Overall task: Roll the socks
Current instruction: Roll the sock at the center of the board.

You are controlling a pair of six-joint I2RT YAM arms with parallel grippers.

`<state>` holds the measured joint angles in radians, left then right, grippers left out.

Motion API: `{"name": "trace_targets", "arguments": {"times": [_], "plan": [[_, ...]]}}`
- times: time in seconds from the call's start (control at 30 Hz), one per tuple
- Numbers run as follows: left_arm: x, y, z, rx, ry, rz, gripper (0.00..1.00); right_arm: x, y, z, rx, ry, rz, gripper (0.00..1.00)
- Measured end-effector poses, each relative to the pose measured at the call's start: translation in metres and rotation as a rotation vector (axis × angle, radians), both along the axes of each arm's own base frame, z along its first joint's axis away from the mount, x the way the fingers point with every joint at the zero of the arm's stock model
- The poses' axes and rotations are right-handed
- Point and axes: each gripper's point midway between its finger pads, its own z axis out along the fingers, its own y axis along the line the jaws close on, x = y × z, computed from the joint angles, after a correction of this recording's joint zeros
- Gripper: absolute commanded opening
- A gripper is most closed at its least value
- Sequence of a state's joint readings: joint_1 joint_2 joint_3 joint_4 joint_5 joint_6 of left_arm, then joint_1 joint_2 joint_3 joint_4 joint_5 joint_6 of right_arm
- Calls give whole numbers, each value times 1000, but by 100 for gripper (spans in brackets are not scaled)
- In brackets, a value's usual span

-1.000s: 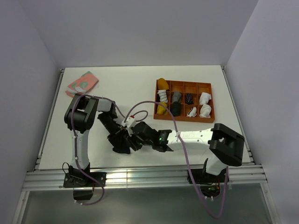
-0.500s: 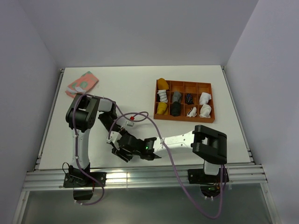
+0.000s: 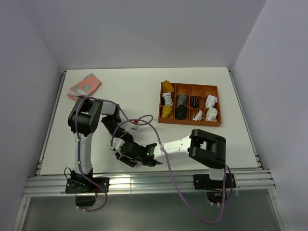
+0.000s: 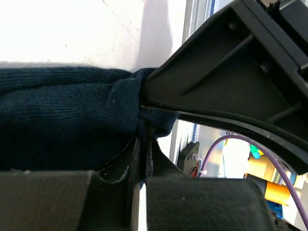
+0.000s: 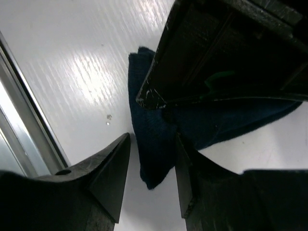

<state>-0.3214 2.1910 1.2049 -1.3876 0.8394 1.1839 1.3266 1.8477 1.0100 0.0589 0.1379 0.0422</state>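
Found left gripper (image 4: 143, 144) clamped shut on the navy sock (image 4: 62, 120), fabric pinched between its fingers. Noted right gripper (image 5: 152, 137) with jaws apart over the sock's end; contact not determinable. Observed sock lying on the white table (image 5: 72, 57), close to the front rail.

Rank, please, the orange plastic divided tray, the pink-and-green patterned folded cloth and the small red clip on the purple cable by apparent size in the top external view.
1. orange plastic divided tray, clearly largest.
2. pink-and-green patterned folded cloth.
3. small red clip, by far the smallest.
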Motion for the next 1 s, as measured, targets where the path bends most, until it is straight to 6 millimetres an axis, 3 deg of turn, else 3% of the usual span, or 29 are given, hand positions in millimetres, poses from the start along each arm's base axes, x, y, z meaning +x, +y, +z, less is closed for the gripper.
{"name": "trace_targets", "arguments": {"times": [0.1, 0.33, 0.47, 0.77, 1.0], "plan": [[1, 0, 0, 1, -3, -1, 0, 2, 2, -1, 3, -5, -4, 39], [1, 0, 0, 6, -1, 2, 2, 5, 4, -1, 17, -6, -32, 9], [4, -1, 1, 15, -2, 10, 4, 7, 3, -1, 22, 4, -52, 0], [31, -10, 10, -25, -91, 114, 20, 17, -2, -1, 68, 114, -122, 0], [64, -17, 25, -104, -191, 245, 20, 27, -8, -1, 115, 254, -172, 0]]}}
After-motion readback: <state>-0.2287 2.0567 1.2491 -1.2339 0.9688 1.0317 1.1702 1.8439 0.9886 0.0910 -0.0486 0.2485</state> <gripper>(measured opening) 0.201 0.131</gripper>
